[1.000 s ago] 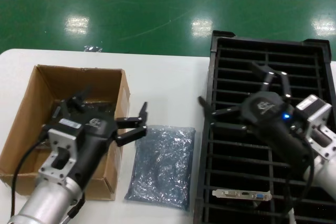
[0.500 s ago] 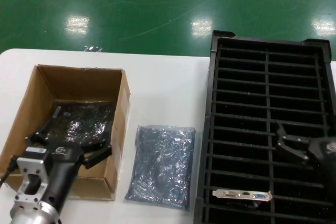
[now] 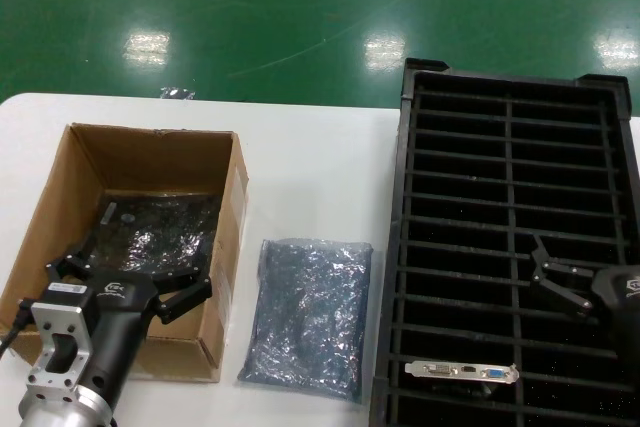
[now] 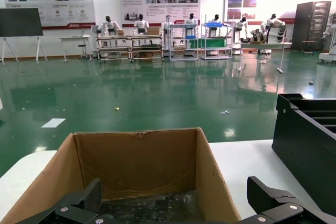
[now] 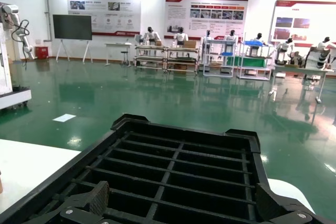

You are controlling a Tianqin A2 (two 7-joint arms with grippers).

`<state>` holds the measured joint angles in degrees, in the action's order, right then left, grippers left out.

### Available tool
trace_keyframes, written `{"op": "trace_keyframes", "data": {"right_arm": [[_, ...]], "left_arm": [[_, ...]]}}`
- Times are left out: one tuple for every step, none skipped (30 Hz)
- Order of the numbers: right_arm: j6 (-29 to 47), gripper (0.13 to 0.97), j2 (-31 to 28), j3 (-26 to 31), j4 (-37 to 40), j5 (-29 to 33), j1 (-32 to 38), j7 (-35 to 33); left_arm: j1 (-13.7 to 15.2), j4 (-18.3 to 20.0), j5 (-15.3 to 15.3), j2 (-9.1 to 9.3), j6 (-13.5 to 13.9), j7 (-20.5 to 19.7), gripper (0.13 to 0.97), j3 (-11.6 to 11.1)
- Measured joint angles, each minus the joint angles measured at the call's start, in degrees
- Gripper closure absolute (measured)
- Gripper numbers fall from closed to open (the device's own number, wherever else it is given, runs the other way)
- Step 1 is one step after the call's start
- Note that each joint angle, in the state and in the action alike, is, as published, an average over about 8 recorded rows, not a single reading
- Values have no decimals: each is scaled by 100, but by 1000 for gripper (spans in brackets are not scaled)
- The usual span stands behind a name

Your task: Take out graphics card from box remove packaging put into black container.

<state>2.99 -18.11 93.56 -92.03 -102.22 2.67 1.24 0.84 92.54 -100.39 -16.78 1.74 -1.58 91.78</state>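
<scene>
I have the left tool point(image 3: 128, 282) low over the near end of the box point(image 3: 78, 195), fingers spread wide and holding nothing — one fingertip sits above the box's near right corner, the other over its near left side. In the left wrist view the two black fingertips point(image 4: 273, 198) stand well apart with the open box point(image 4: 137, 166) between them. Inside the box lies a dark shiny bagged board point(image 3: 160, 232), flat on the bottom, just beyond the tool.

Just right of the box, flat on the white desk point(image 3: 310, 162), lies the bag point(image 3: 310, 315), crinkled grey-blue and apart from the box wall. Right of the bag stands the tray point(image 3: 510, 97), its long side running away from me. The card point(image 3: 462, 371) sits in one of the tray's nearest slots, left of the central divider, silver bracket with its ports facing up.

The right tool point(image 3: 570, 282) hangs over the tray's near right part, farther from the box than the card. Its fingers are parted and grip nothing; the right wrist view shows both fingertips point(image 5: 94, 198) spread over the tray point(image 5: 173, 171) slots.
</scene>
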Motion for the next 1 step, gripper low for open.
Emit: {"op": "trace_keyframes", "data": {"right_arm": [[0,129,0,0,0,0,0,0]], "left_arm": [[0,0,0,0,0,0,132,0]]}}
